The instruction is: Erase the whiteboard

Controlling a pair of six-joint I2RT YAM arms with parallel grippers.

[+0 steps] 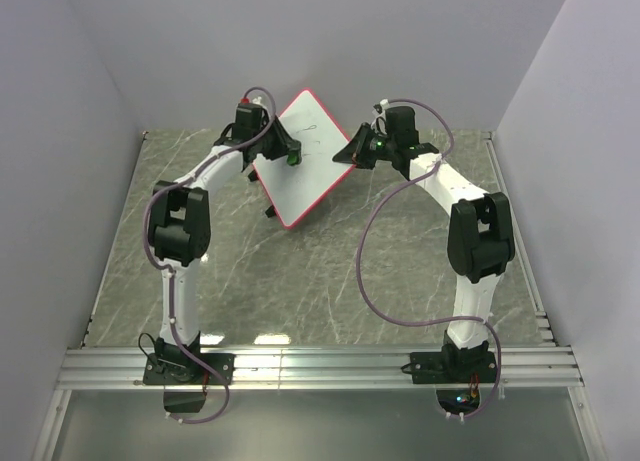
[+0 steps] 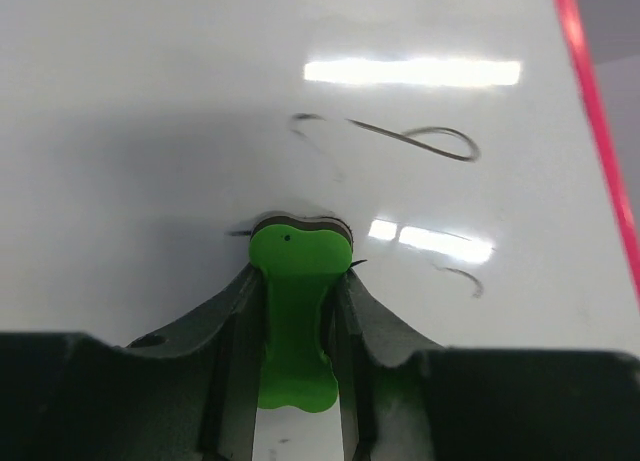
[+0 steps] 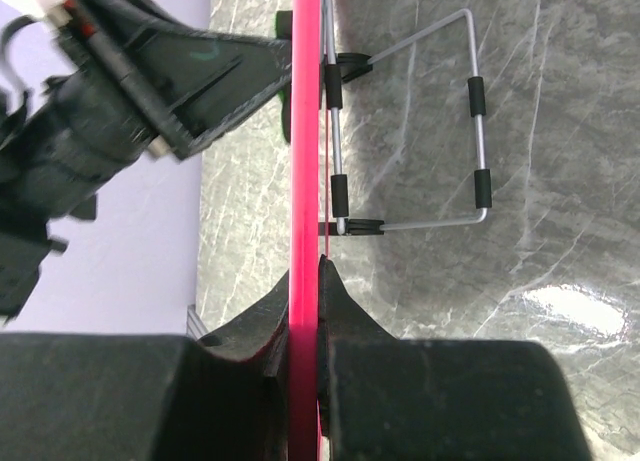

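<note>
Two grippers were at the whiteboard, which stood turned on one corner, like a diamond, over the far middle of the grey marble-patterned table. Whether its lowest corner touched the tabletop could not be told.

The right gripper was clamped on the pink frame at the board's right edge, one finger on each face. Its wrist view ran edge-on along the frame, with the wire stand (bare metal with black sleeves) folded out from the back.

The left gripper was closed around a green eraser, whose dark pad was pressed flat against the white surface. Beyond the eraser lay a thin looping pen mark. A small curl sat to the right, and faint strokes showed at either side of the pad.
</note>
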